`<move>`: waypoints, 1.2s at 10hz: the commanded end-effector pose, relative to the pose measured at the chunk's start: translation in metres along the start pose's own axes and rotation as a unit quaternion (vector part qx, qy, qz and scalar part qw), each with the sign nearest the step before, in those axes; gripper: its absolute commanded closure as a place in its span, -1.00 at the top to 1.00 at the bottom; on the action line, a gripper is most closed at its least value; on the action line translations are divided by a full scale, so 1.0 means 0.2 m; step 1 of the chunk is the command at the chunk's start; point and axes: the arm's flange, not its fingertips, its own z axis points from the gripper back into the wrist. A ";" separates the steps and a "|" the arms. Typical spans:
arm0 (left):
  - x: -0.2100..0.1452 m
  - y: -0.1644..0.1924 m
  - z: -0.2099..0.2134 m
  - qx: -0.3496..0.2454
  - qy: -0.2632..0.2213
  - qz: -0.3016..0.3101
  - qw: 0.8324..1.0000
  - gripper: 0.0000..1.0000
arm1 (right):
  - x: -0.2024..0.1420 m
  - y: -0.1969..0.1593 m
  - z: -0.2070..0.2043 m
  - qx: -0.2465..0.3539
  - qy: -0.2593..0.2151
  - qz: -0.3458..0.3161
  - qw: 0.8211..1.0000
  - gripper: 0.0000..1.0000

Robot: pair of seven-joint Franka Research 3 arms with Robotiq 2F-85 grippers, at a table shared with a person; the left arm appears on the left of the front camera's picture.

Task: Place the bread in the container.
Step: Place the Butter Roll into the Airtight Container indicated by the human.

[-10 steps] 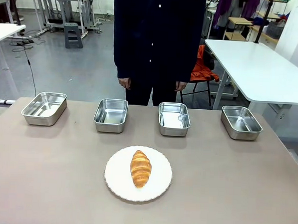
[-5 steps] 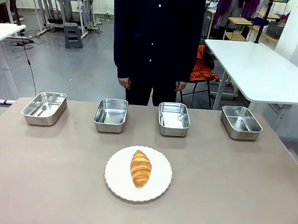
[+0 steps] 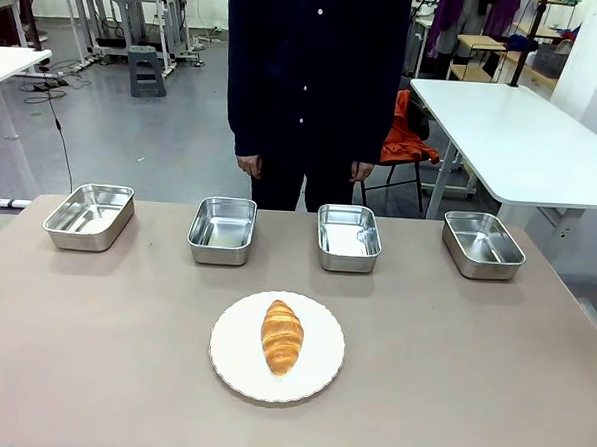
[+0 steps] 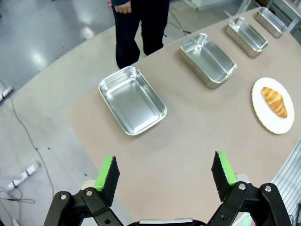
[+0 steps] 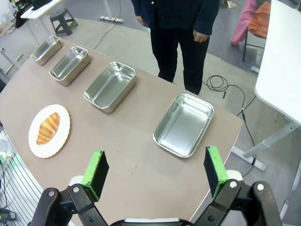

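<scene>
The bread (image 3: 283, 336), a golden-brown croissant, lies on a round white plate (image 3: 237, 366) near the table's front middle. Several shiny steel trays stand in a row along the far edge, and nothing singles out one as the container: (image 3: 90, 216), (image 3: 223, 230), (image 3: 348, 237), (image 3: 483, 244). My left gripper (image 4: 164, 174) hangs open high above the table's left end, short of the nearest tray (image 4: 132, 100), with the bread (image 4: 274, 101) far off. My right gripper (image 5: 155, 175) is open too, above the right end near a tray (image 5: 184, 124); the bread (image 5: 48, 128) is at its left.
A person in dark clothes (image 3: 310, 94) stands at the far side, hands down by the sides. A white table (image 3: 523, 135) stands beyond on the right. Bare tabletop (image 3: 451, 372) lies on both sides of the plate.
</scene>
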 end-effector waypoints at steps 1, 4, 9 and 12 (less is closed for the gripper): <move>0.00 0.00 0.01 0.002 -0.001 0.003 1.000 1.00 | 0.00 0.00 0.00 0.002 -0.003 0.001 1.000 1.00; 0.00 0.00 0.01 0.002 -0.001 0.003 1.000 1.00 | 0.00 0.00 0.00 0.002 -0.003 0.001 1.000 1.00; 0.00 0.00 0.01 0.002 -0.001 0.003 1.000 1.00 | 0.00 0.00 0.00 0.002 -0.003 0.001 1.000 1.00; 0.00 0.00 0.01 0.002 -0.001 0.003 1.000 1.00 | 0.00 0.00 0.00 0.002 -0.003 0.001 1.000 1.00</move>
